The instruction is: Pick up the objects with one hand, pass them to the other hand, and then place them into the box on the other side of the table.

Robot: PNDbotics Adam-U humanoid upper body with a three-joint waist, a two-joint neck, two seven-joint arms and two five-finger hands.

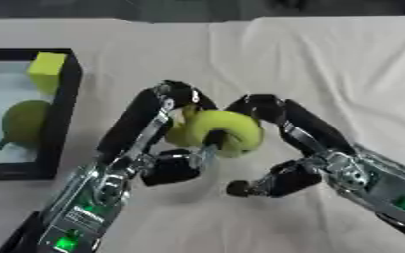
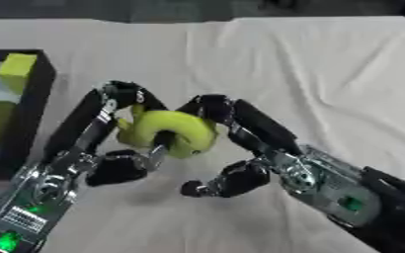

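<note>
Above the cloth-covered counter (image 1: 327, 59), the box (image 1: 63, 99) lies well to the left of both robot hands, already holding a yellow block (image 1: 47, 71) and a green fruit (image 1: 24, 121). The left robot hand (image 1: 167, 163) and right robot hand (image 1: 279, 180) meet mid-handover, fingers of each curled round a yellow-green object (image 1: 223, 131) held between them; the left stands nearer the box.

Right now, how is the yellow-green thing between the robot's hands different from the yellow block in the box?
The rounded yellow-green object is curvy and held up between both hands; the yellow block is square-edged and lies in the black box. The rounded object looks bigger than the block. Both are yellowish.
</note>
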